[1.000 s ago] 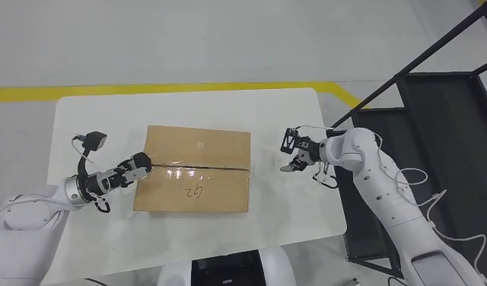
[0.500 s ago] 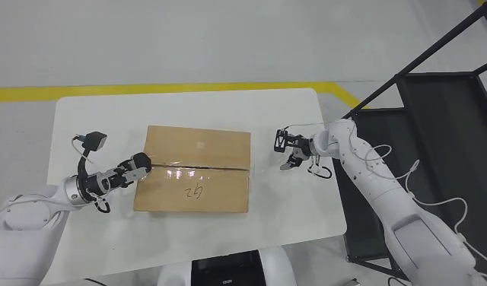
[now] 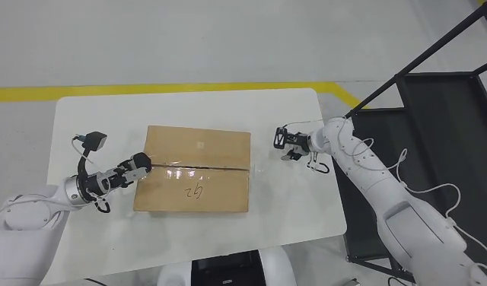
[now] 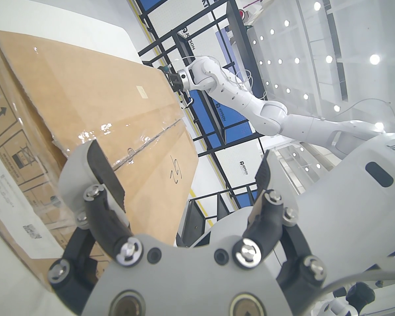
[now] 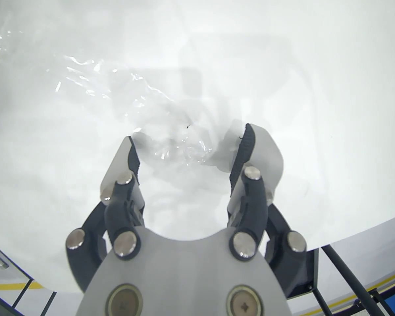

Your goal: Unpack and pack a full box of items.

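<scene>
Left hand hangs at the left end of the box, fingers spread wide, level with the point where the seam meets the edge. One fingertip sits right at the top edge, though contact cannot be made out. Its arm lies low and nearly flat along the tabletop, wrist aimed down the seam.

Right hand hovers over bare tabletop just beyond the box's right end, pitched down toward the surface. Its fingers are moderately apart, gripping nothing. A crumpled run of clear tape lies on the tabletop and passes between them.

At the centre of the tabletop the box is shut, both flaps down and glossy tape along the seam.

Billed as full, the box is likely heavy and better slid or steadied than lifted by one hand. Its cardboard looks stiff at the corners but should flex along the flap edges. Those edges beside the seam seem the best place to take hold once the tape is off. The tape looks thin, slick and clingy, so it is best pinched at a free end and drawn low along the seam.
</scene>
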Controlling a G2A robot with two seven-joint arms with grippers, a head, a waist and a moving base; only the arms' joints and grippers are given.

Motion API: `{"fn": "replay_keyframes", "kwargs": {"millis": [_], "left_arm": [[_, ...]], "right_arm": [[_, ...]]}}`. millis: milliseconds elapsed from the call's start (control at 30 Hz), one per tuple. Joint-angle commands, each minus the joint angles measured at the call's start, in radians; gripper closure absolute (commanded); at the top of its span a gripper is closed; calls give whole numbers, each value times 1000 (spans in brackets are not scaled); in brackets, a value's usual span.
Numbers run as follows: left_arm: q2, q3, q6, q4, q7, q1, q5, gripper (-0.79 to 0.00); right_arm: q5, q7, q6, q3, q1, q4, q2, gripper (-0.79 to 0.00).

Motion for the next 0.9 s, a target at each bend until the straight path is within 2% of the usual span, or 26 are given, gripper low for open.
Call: {"fn": "replay_keyframes", "kwargs": {"millis": [0, 67, 100, 367, 500, 600, 867], "left_arm": [[0, 0, 0, 0, 0, 0, 0, -785], [0, 0, 0, 0, 0, 0, 0, -785], [0, 0, 0, 0, 0, 0, 0, -785], [0, 0, 0, 0, 0, 0, 0, -785], [0, 0, 0, 0, 0, 0, 0, -785], [0, 0, 0, 0, 0, 0, 0, -785], [0, 0, 0, 0, 0, 0, 0, -785]], "right_arm": [[-11, -7, 6, -5, 5, 10, -2, -209], [-19, -14, 14, -7, 7, 12, -2, -52], [-23, -17, 19, -7, 8, 11, -2, 0], [-36, -34, -18, 28, -8, -44, 22, 0], [-10, -56, -82, 72, -18, -74, 43, 0], [3, -65, -136, 121, -28, -105, 68, 0], [126, -89, -136, 184, -103, -255, 161, 0]]}}
